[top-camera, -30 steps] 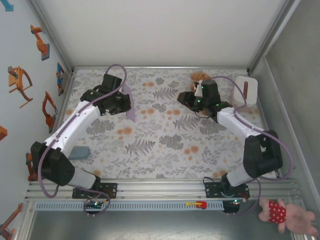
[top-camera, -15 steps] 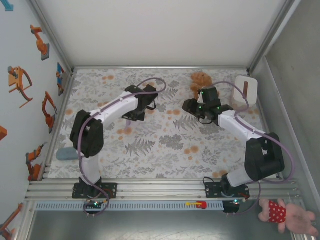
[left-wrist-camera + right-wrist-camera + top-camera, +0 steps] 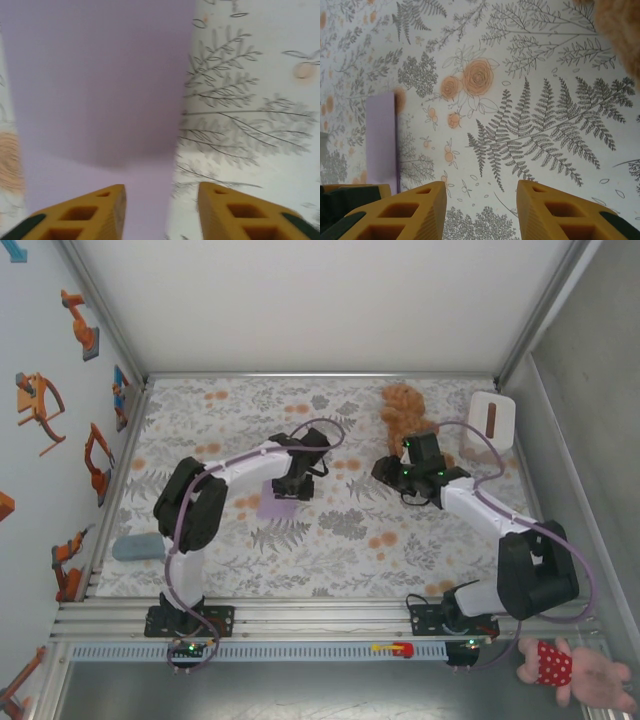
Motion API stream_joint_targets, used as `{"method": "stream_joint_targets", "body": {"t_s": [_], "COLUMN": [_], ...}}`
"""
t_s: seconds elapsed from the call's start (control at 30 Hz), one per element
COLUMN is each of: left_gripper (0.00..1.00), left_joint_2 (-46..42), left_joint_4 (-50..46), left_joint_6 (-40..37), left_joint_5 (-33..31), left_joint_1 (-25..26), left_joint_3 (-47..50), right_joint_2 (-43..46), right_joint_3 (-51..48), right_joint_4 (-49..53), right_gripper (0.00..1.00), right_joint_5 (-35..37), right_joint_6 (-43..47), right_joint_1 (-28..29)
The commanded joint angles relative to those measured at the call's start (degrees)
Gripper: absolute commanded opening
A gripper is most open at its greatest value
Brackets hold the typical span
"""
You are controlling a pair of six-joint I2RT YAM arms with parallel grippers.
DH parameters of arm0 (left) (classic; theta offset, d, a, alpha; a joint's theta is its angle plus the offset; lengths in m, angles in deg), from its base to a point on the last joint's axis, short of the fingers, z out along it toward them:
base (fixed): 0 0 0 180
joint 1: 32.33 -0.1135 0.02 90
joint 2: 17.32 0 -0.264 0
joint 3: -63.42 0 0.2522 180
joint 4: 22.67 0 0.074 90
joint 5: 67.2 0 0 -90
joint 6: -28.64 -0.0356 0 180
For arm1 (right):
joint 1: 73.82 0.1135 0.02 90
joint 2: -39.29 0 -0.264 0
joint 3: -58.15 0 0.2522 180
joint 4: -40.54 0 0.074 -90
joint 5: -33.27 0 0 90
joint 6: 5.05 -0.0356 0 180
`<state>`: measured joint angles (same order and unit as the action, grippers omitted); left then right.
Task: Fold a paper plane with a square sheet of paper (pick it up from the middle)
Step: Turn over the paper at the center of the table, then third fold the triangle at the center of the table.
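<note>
The lavender square sheet of paper (image 3: 277,504) lies flat on the floral table mat, left of centre. My left gripper (image 3: 297,483) hovers just over its right edge. In the left wrist view the paper (image 3: 100,90) spreads under the open left gripper (image 3: 161,210), and its right edge runs between the yellow fingertips (image 3: 107,205), which hold nothing. My right gripper (image 3: 388,472) stands open over bare mat right of centre, apart from the paper. In the right wrist view the right gripper (image 3: 481,210) is empty and the paper (image 3: 382,142) lies off to its left. The paper plane is out of view.
A brown teddy bear (image 3: 403,406) lies at the back right, just behind my right gripper, with a white box (image 3: 492,418) beside it. A grey-blue object (image 3: 138,545) sits at the mat's left edge. A pink toy (image 3: 572,668) lies beyond the front rail.
My left arm swung from the back left to the centre with the paper, then opened and let it go flat on the mat. My right gripper drifted slightly nearer.
</note>
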<state>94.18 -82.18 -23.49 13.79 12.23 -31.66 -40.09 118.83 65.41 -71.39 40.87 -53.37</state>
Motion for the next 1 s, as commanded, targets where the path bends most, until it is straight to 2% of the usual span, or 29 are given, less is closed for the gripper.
{"method": "stream_joint_targets", "body": {"t_s": [0.0,0.23,0.3,0.4,0.5,0.7,0.97], "left_gripper": [0.50,0.65,0.72,0.88,0.99,0.96,0.96], "left_joint_2": [-7.3,-20.0,-23.8,-29.6,-34.7,-40.4,-40.7], "left_joint_4": [10.0,17.0,17.5,17.3,17.9,19.8,19.1], "left_joint_6": [2.1,5.6,6.3,6.8,6.9,8.2,7.7], "left_joint_5": [8.2,13.7,13.8,11.4,9.6,13.1,18.5], "left_joint_1": [-1.4,-6.8,-9.1,-12.0,-15.5,-23.9,-29.4], "left_joint_3": [4.5,16.5,20.1,24.8,29.3,35.5,37.7], "right_joint_2": [0.6,-5.8,-9.2,-14.9,-20.9,-30.1,-39.3], "right_joint_3": [0.5,7.0,9.8,13.9,18.3,25.9,33.7], "right_joint_4": [-0.2,0.1,-0.3,-2.1,-3.4,-2.9,-2.2], "right_gripper": [0.43,0.53,0.53,0.51,0.45,0.39,0.32], "right_joint_5": [1.2,4.6,4.9,4.9,3.5,2.6,1.5], "right_joint_6": [-0.2,-0.6,-1.0,-1.1,-2.3,-3.6,-4.6], "right_joint_1": [1.9,10.7,13.1,16.8,19.9,24.3,27.3]}}
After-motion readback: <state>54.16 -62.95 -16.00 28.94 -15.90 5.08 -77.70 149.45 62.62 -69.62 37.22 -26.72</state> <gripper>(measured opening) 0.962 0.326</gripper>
